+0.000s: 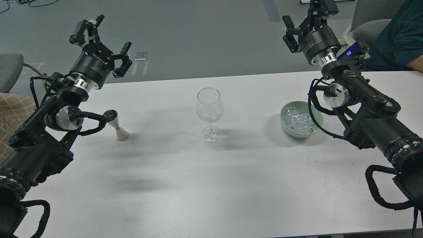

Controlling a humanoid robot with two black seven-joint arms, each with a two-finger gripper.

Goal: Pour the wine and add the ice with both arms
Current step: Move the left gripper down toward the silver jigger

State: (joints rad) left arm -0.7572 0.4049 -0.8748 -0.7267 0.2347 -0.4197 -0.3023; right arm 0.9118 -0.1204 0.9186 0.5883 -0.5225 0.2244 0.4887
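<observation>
Grey flooring is seen beyond a white table (pixel 205 191), on which the task's things are laid out in a row. A metal jigger (pixel 116 125) stands upright at the left, just beside the left arm's cable loop; whether the wine is held in it cannot be told, since its cup is seen from the side. A clear stemmed glass (pixel 209 114) stands at the centre, apparently empty or nearly so. At the right, the ice (pixel 299 119) is heaped in a pale green bowl (pixel 285 124), partly crossed by the right arm's cable.

Both grippers are raised well above the table and nothing is held. The left gripper (pixel 100 39) is spread wide, fingers splayed. The right gripper (pixel 307 23) is likewise seen released, its fingers apart.

The jigger is judged light, rigid and smooth (a pinched waist is offered as the natural place to be gripped, below the upper cup), and it should be kept level until it is over the glass. The ice is judged slippery and small; a single cube would best be taken across two flat faces, from above. The glass is thin, top-heavy and easily tipped, so contact with its rim is to be avoided.
</observation>
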